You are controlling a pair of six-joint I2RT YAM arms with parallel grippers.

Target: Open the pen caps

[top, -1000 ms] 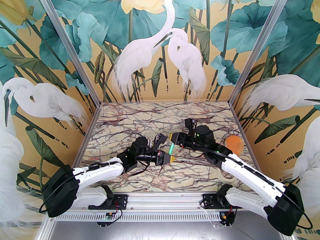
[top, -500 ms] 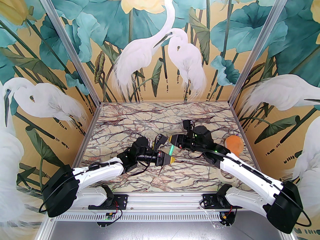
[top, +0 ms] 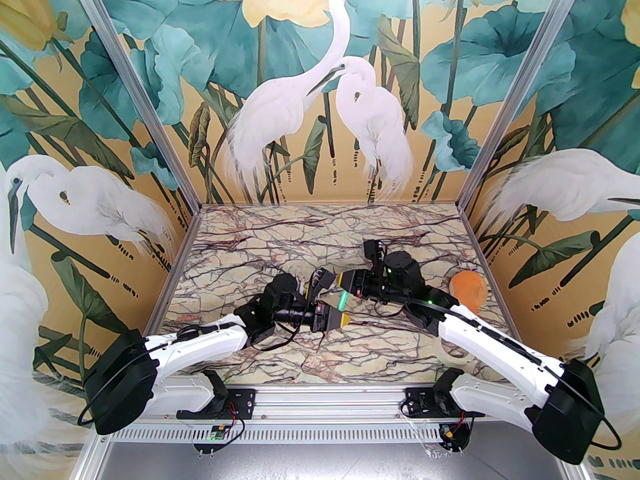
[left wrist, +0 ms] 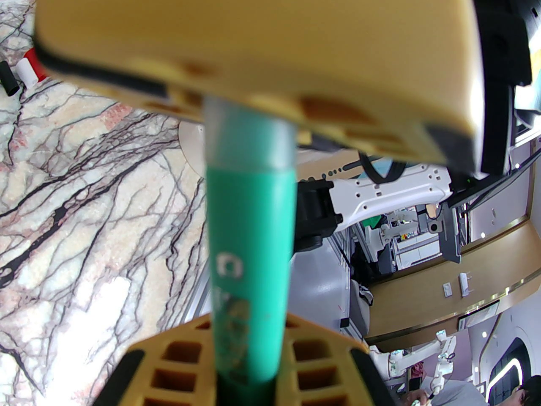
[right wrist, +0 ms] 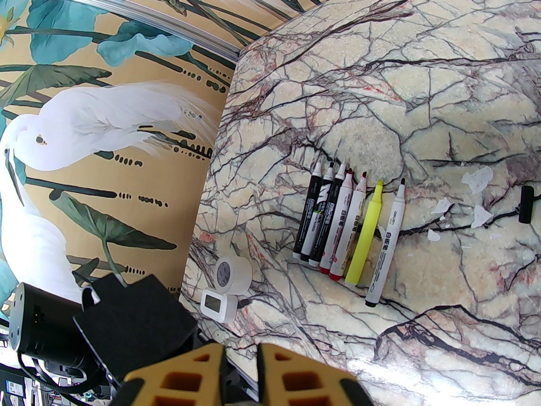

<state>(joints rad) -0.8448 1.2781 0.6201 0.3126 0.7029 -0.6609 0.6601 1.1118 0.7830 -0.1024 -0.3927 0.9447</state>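
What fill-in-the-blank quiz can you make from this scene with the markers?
1. Both the left tool and right tool grip one marker, coloured ____.
2. The row of markers on the table lies with caps ____.
3. The highlighter in that row is ____.
4. The loose cap near the paper scraps is ____.
Missing words: green; off; yellow; black.

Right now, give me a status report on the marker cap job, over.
Left gripper shut on green marker. Right gripper shut on its cap, not yet off. Other markers lie apart.
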